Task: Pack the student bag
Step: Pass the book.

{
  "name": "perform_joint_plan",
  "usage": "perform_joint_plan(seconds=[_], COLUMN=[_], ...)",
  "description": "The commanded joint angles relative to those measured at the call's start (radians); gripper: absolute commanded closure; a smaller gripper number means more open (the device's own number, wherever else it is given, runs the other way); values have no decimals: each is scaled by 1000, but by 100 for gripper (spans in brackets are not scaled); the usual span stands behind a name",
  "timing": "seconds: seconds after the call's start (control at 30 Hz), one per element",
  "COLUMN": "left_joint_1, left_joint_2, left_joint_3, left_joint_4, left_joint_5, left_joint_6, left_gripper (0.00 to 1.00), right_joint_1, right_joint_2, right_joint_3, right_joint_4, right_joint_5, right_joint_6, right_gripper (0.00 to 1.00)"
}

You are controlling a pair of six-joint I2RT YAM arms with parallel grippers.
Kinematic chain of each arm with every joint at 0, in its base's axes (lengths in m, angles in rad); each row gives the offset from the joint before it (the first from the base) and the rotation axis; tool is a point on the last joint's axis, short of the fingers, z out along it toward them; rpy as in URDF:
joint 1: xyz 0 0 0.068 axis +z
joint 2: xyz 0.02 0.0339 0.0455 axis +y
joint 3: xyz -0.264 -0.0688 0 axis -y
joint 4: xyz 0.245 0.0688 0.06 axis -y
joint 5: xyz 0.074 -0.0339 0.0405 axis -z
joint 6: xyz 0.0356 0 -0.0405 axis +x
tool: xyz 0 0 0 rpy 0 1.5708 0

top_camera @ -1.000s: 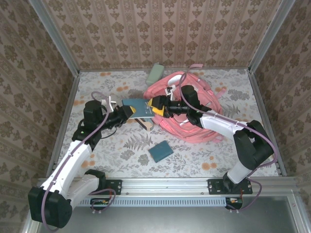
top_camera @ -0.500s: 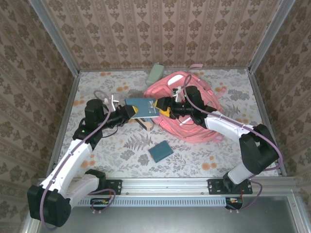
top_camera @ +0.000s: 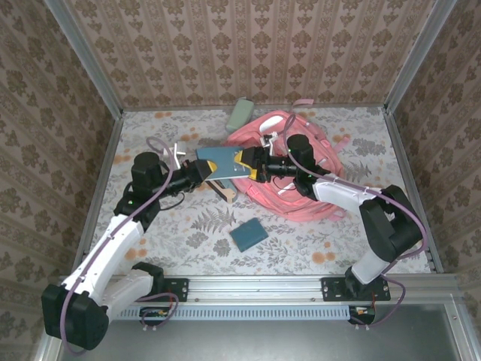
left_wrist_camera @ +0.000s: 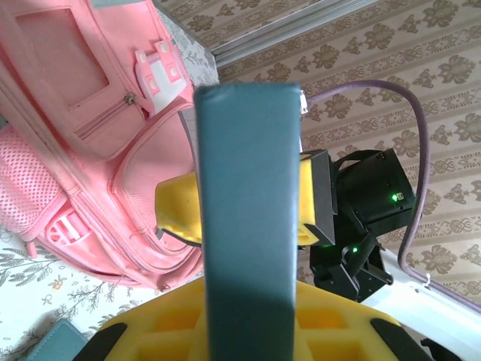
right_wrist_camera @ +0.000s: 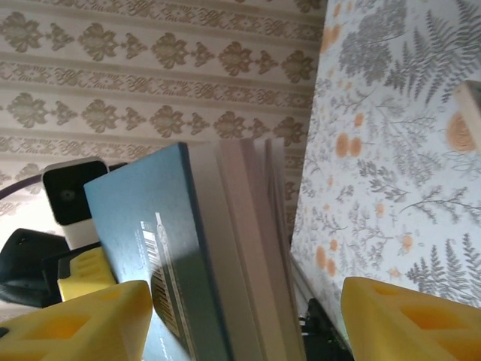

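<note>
The student bag (top_camera: 304, 154), pink and soft, lies at the back right of the table, and its front pockets show in the left wrist view (left_wrist_camera: 83, 113). My left gripper (top_camera: 200, 171) is shut on a teal book (top_camera: 218, 161), held above the table just left of the bag. The book's spine (left_wrist_camera: 248, 218) rises between my left gripper's (left_wrist_camera: 248, 323) yellow fingers. My right gripper (top_camera: 245, 162) is open and straddles the book's far end. Its yellow fingers (right_wrist_camera: 75, 323) stand on either side of the book (right_wrist_camera: 180, 256), with a gap on the page side.
A smaller teal book (top_camera: 248, 235) lies flat at the front middle of the table. A grey-green pouch (top_camera: 240, 113) rests by the back wall. A small wooden piece (top_camera: 226, 191) lies under the held book. Patterned walls close off three sides.
My left arm has carried the teal book a little right and back. The right gripper's open fingers now reach around the book's far end.
</note>
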Motion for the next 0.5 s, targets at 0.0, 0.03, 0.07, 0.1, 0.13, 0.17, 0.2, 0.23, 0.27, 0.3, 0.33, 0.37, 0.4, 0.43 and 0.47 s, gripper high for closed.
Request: perform_joint_plan(seconds=[0.0,0.03,0.07,0.1,0.13,0.17,0.2,0.23,0.27,0.3,0.33,0.37,0.4,0.43,0.47], left_joint_1=[-11,-11,-12,-11,-11,-12,-9,-9,-9,-9,-8,-6,-4,-2,-1], left_joint_2=[1,4,6,10,14,18,22,24,26,29,32,36,41,45,50], left_joint_3=[22,22,22,21,18,20,20,18,19,19,21,21,20,21,20], left_joint_4=[92,95,96,97,97,93,90,89,88,88,88,89,93,104,115], left_joint_5=[33,32,32,33,33,31,31,32,31,29,32,33,34,37,41], left_joint_6=[-18,-20,-20,-20,-20,-19,-17,-15,-14,-12,-12,-13,-14,-18,-23], left_gripper=[100,100,100,100,100,100,100,100,100,100,100,100,100,100,100], right_joint_1=[3,2,3,2,1,1,-1,-2,-2,-4,-7,-10,-14,-19,-23], right_joint_2=[9,13,17,23,26,27,27,24,20,12,3,-3,-12,-24,-32], right_joint_3=[-6,-9,-9,-9,-9,-12,-15,-18,-21,-28,-31,-38,-45,-52,-61], right_joint_4=[148,190,228,268,297,317,332,336,334,324,310,293,271,252,238], right_joint_5=[-74,-79,-85,-90,-93,-93,-92,-92,-91,-89,-87,-83,-76,-70,-66], right_joint_6=[72,99,124,154,176,191,202,207,206,202,193,183,170,158,150], right_gripper=[32,34,35,36,41,47,56,63,68,74,78,79,79,79,79])
